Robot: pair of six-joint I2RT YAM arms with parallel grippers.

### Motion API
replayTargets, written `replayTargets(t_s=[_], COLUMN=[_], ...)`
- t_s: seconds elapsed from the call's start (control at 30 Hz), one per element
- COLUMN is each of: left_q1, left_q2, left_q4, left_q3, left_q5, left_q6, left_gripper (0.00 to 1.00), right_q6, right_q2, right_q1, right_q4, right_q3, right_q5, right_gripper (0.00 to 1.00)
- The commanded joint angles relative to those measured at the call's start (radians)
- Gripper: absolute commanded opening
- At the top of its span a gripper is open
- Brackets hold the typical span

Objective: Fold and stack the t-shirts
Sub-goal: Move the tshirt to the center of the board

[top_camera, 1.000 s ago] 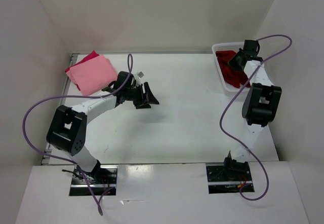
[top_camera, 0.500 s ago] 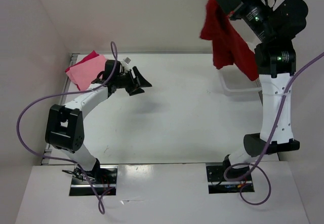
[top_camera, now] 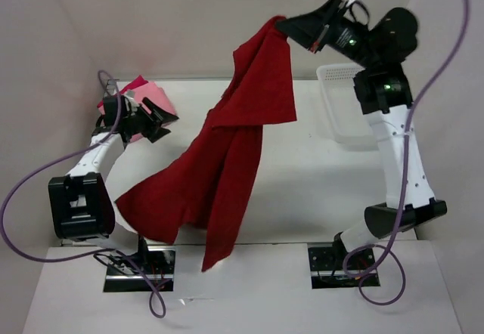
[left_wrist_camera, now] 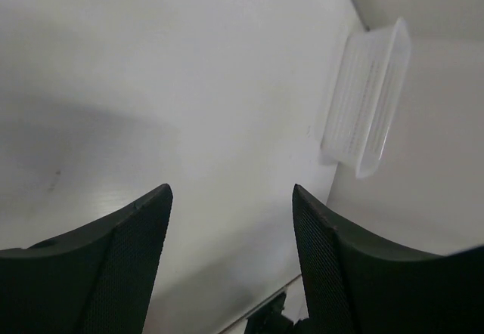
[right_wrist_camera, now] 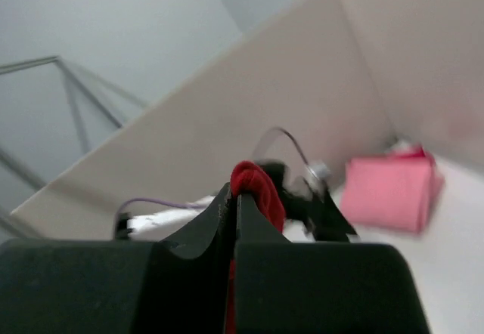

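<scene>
High over table (top_camera: 302,190), right gripper (top_camera: 283,23) clamps dark red t-shirt (top_camera: 227,160) by edge so cloth hangs free for spreading; left gripper (top_camera: 168,122) spread, empty, beside folded pink shirts (top_camera: 150,91) far left.

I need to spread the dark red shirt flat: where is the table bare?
The white table is bare in the middle, between the folded pink t-shirts and the white lattice plastic basket, as the left wrist view shows. Crowded: the far-left corner, where the open left gripper hovers by the pink stack.
</scene>
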Motion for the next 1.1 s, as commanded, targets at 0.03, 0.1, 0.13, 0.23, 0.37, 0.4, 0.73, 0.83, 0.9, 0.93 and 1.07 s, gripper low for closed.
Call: replayTargets(t_s=[0.03,0.1,0.13,0.23,0.37,0.4,0.73,0.83,0.9,0.93,1.07], left_q1=[0.101,0.123,0.123,0.108,0.027,0.013,-0.3,-0.374,-0.434,-0.467,-0.515], left_q2=[-0.047,-0.047,-0.036,-0.01,0.011,0.011,0.001,0.029,0.071,0.099,0.126], left_q4=[-0.013,-0.035,-0.035,-0.082,-0.214,-0.233,-0.455,-0.467,-0.494,-0.504,-0.504], left_q3=[0.006,0.034,0.043,0.093,0.127,0.127,-0.007,-0.029,-0.015,-0.015,0.014], left_q5=[0.022,0.013,0.013,-0.018,-0.131,-0.148,-0.259,-0.337,-0.399,-0.429,-0.579], left_q6=[0.033,0.062,0.074,0.139,0.258,0.29,0.366,0.366,0.366,0.366,0.355], left_gripper=[0.72,0.72,0.72,0.73,0.76,0.78,0.87,0.83,0.78,0.75,0.74], right_q6=[-0.047,-0.015,-0.002,-0.038,-0.127,-0.136,-0.255,-0.245,-0.236,-0.236,-0.236], right_q2=[-0.019,-0.057,-0.068,-0.068,-0.157,-0.169,-0.107,-0.107,-0.107,-0.107,-0.097], right_q1=[-0.09,-0.165,-0.187,-0.273,-0.284,-0.275,-0.037,0.02,0.02,0.02,0.029], right_q4=[0.053,0.115,0.133,-0.017,-0.169,-0.19,-0.336,-0.307,-0.287,-0.287,-0.267], right_q3=[-0.399,-0.687,-0.779,-1.028,-1.082,-1.082,-1.001,-1.026,-1.026,-1.026,-1.049], right_q5=[0.082,0.113,0.157,0.301,0.475,0.502,0.654,0.693,0.662,0.644,0.604], right_gripper=[0.01,0.01,0.01,0.01,0.06,0.2,0.35,0.22,0.22,0.22,0.26])
